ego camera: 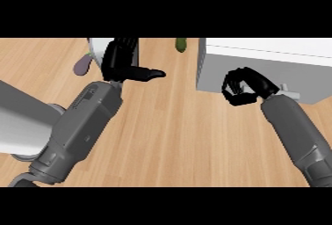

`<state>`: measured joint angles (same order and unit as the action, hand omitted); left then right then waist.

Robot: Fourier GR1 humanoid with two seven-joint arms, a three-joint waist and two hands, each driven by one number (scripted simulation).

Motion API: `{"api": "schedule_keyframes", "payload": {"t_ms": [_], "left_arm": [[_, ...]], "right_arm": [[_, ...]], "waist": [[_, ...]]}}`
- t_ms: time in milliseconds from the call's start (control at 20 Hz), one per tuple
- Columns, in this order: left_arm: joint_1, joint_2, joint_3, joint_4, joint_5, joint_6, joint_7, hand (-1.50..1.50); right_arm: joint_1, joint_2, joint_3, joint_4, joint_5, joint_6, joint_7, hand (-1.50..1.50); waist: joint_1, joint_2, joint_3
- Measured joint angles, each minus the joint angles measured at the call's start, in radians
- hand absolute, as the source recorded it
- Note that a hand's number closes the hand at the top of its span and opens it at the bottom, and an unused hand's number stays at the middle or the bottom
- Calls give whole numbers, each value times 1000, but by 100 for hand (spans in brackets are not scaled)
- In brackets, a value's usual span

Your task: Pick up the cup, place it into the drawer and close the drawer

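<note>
Left hand relaxed over a pale object; right hand clenched against the drawer.

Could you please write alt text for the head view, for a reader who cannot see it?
The right robot hand, fingers curled, hangs at the front of a white drawer unit on a wooden counter. The left robot hand is open, fingers straight, at upper left.

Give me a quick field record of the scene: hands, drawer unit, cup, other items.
left hand: open, fingers straight, over a pale object's edge
right hand: fingers curled, in front of the white drawer unit, nothing seen held
cup: cannot tell; not clearly visible
other items: green object at top, purple-grey object at left
surface: wooden counter
</note>
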<state>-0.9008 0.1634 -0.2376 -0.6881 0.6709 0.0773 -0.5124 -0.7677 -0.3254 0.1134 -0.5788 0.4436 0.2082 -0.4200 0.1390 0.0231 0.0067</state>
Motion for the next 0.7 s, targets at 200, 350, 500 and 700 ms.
{"api": "schedule_keyframes", "payload": {"t_ms": [200,350,500,700], "left_arm": [[21,16,-5,-21,1,-23,13,-150],[27,25,-5,-36,6,-34,23,-150],[43,28,-12,-45,5,-50,25,-150],[51,38,-11,-58,10,-69,32,-150]], "right_arm": [[1,-6,-26,10,-36,41,-14,150],[4,-17,-38,7,-61,87,-16,150],[9,-30,-46,-4,-84,134,-13,150],[19,-48,-58,-24,-114,195,-3,150]], "waist": [[9,-1,0],[17,-1,2],[24,2,3],[35,6,6]]}}
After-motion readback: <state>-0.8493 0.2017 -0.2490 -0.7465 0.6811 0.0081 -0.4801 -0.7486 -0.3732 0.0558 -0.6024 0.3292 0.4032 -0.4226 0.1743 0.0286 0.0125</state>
